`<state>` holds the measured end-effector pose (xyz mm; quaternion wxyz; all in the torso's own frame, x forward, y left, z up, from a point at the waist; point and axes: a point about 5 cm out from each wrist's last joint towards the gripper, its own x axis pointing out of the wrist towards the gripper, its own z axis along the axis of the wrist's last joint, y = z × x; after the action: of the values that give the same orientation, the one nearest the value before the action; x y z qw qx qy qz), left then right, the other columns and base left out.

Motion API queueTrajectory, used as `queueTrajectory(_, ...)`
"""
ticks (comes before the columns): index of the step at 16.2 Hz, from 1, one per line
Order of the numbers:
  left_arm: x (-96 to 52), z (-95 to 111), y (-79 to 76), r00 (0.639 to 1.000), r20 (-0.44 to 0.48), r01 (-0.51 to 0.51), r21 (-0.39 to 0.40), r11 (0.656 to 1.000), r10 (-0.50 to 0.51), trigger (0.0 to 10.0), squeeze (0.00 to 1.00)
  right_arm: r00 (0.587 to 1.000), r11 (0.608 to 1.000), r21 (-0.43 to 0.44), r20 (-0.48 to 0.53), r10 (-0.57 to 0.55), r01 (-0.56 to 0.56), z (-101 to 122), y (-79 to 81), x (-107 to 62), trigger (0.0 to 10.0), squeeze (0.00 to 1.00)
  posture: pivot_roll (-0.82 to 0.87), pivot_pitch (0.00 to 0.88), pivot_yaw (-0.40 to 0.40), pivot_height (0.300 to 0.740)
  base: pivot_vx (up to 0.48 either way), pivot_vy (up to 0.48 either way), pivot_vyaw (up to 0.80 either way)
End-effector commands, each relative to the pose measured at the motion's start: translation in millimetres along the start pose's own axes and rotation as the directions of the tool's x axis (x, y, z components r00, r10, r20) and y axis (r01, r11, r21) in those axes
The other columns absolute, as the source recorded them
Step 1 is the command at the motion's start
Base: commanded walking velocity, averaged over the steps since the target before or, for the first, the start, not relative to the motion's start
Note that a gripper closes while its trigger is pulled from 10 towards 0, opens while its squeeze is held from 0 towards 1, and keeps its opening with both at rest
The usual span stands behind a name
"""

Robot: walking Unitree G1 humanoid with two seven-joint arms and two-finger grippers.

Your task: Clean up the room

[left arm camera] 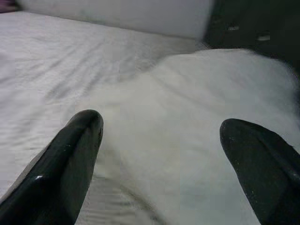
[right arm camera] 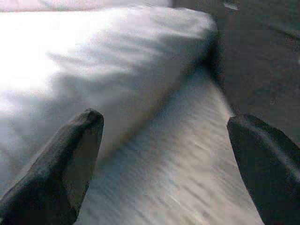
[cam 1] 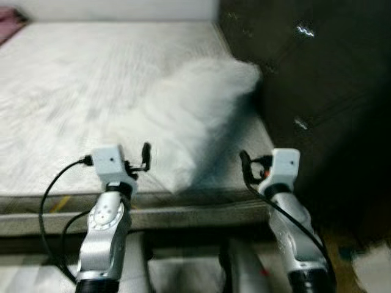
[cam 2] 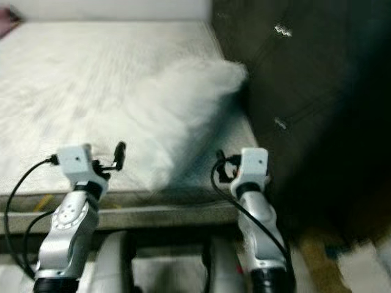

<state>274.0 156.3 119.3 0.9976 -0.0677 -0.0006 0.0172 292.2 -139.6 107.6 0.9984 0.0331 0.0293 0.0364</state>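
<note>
Both pairs of fingers are standing wide apart, gripping nothing. The left gripper [left arm camera: 159, 154] is pointing at the white pillow [cam 1: 195, 116]; the right gripper [right arm camera: 164, 159] is hovering beside its near edge. The pillow is lying on the mattress [cam 1: 73, 79], near the dark wall [cam 1: 330, 91].

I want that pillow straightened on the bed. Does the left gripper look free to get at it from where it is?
Probably yes. The left gripper hangs open over the mattress edge, pointed at the white pillow, with nothing between them. It isn't touching the pillow yet.
</note>
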Motion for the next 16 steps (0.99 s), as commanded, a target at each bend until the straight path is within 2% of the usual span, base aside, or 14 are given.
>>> queueTrajectory(1,0.3,0,3.9,1.0,-0.009,-0.016,0.005,1.0,0.016,10.0,0.0,1.0,1.0,0.004,0.004,0.014,-0.014,0,4.1,-1.0,10.0,0.0,0.02,0.038,-0.014,0.531,0.0,0.0,0.0)
queueTrajectory(3,0.5,-1,4.0,1.0,-0.013,-0.022,0.002,1.0,0.023,10.0,0.0,1.0,1.0,0.004,0.002,0.019,-0.019,0,4.5,-1.2,10.0,0.0,0.02,0.037,-0.015,0.531,0.0,0.0,0.0)
queueTrajectory(6,0.5,-1,3.8,0.999,-0.018,-0.037,0.012,0.999,0.037,10.0,0.0,0.999,0.999,0.003,-0.015,0.037,-0.037,-2,6.3,-0.8,10.0,0.0,0.02,0.032,-0.016,0.501,0.0,0.0,0.0)
queueTrajectory(7,-0.4,-2,6.0,0.998,-0.032,-0.059,0.036,0.998,0.06,10.0,0.0,0.997,0.998,0.015,-0.041,0.065,-0.065,-4,7.8,1.0,10.0,0.0,0.02,0.032,-0.016,0.497,0.0,0.0,0.0)
queueTrajectory(9,-5.0,-3,6.5,0.997,-0.053,-0.043,0.082,0.996,0.048,10.0,0.0,0.99,0.991,0.023,-0.059,0.129,-0.128,-3,9.2,3.6,10.0,0.0,0.03,0.029,-0.014,0.497,0.0,0.0,0.0)
queueTrajectory(11,-18.1,3,10.1,0.999,-0.028,-0.01,0.163,0.987,0.014,10.0,0.0,0.969,0.977,-0.023,-0.134,0.209,-0.214,-6,1.0,10.7,10.0,0.0,0.05,0.043,-0.013,0.497,0.0,0.0,0.0)
queueTrajectory(13,-35.2,-1,23.3,0.997,-0.051,-0.053,0.184,0.982,0.064,10.0,0.0,0.946,0.963,0.014,-0.187,0.266,-0.268,-9,-2.7,15.1,10.0,0.0,0.07,0.037,-0.016,0.497,0.0,0.0,0.0)
queueTrajectory(15,-49.2,-6,36.9,0.991,-0.072,-0.099,0.21,0.973,0.117,10.0,0.0,0.924,0.94,0.014,-0.181,0.338,-0.341,-4,0.7,20.6,10.0,0.0,0.1,0.037,-0.02,0.497,0.0,0.0,0.0)
queueTrajectory(16,-52.8,-6,42.0,0.987,-0.076,-0.123,0.216,0.969,0.142,10.0,0.0,0.92,0.934,0.017,-0.169,0.355,-0.357,0,3.8,25.2,10.0,0.0,0.11,0.037,-0.021,0.497,0.0,0.0,0.8)
